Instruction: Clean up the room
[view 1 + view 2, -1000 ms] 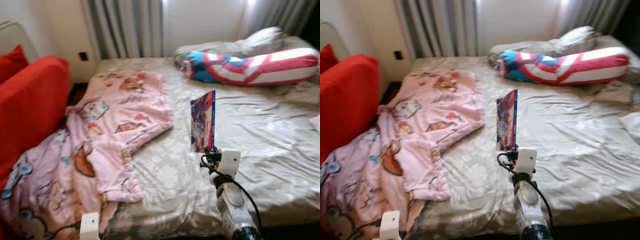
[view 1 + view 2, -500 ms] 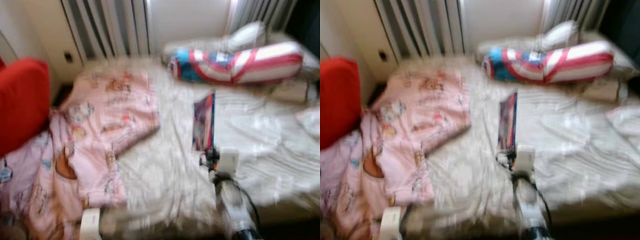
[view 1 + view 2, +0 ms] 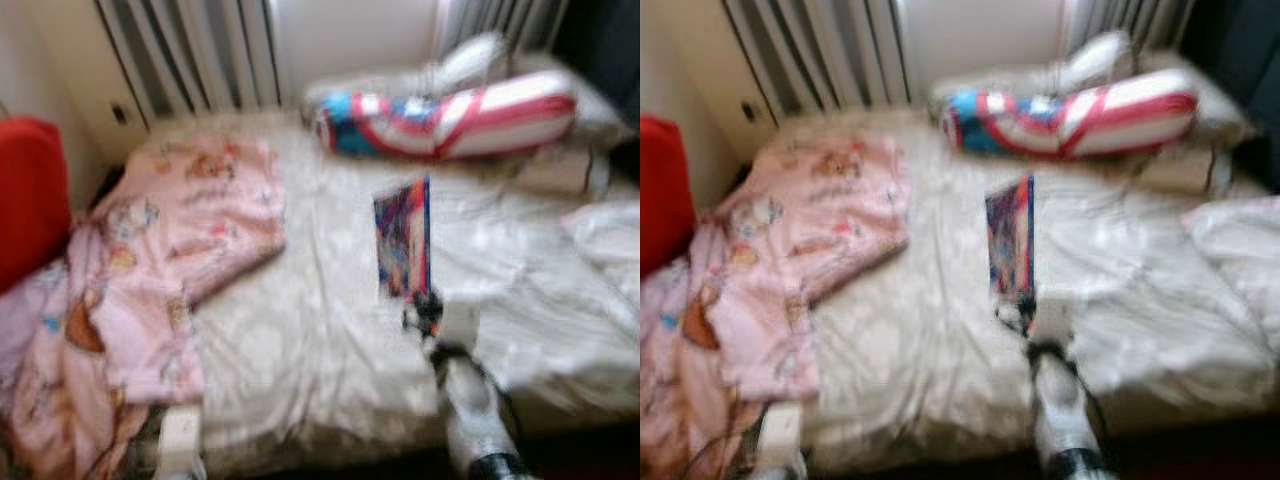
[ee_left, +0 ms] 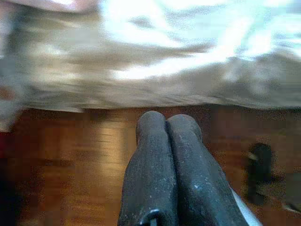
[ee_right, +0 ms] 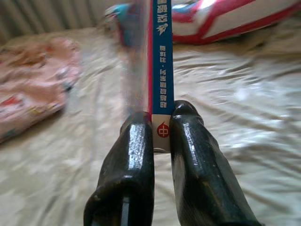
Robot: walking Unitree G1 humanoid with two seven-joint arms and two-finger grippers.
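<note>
Head stereo pair: we look forward and down over the wrinkled cream-sheeted bed [image 3: 330, 330], both eyes sharing it. Wrist cameras: ours sight close along black fingers [image 5: 188, 155]; left faces brown wooden floor [image 4: 70, 155].

Silver right arm [image 3: 470, 415] with black cable, white wrist block, glossy black fingers [image 5: 129, 160] (slightly scuffed)

Bare sheet of the bed [image 3: 300, 350] lies open between pink blanket [image 3: 170, 230] and book [image 3: 405, 240]. Striped bolster [image 3: 450, 112] blocks the bed's far end.
</note>
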